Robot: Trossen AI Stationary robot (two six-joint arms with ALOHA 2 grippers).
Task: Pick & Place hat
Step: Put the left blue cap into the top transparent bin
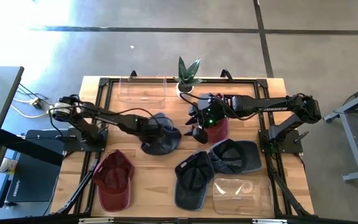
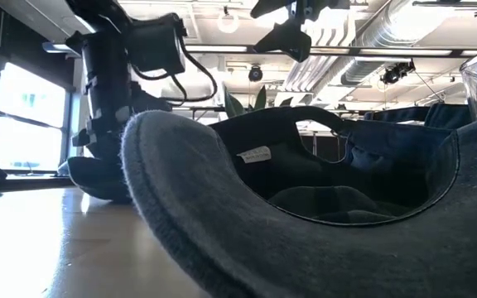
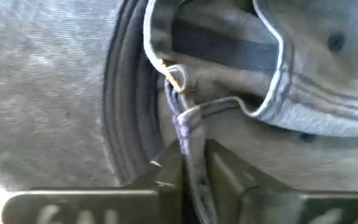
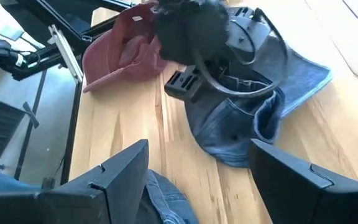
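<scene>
A blue denim cap lies near the middle of the table, crown up in the right wrist view. My left gripper sits low over it and is shut on its back strap. My right gripper hovers open above the table just right of that cap, beside a maroon cap; its fingers stand wide apart and touch nothing. In the low view the right gripper hangs high. My left gripper pinches the denim cap's narrow adjusting strap between its two fingers, just below the metal buckle. The fingers come from above, slanting in from the table's left. The cap rests on the table.
A second maroon cap lies near the left front, a dark navy cap and a grey cap at the front right. Clear bins stand at the far edge and the near right. A potted plant stands at the far edge.
</scene>
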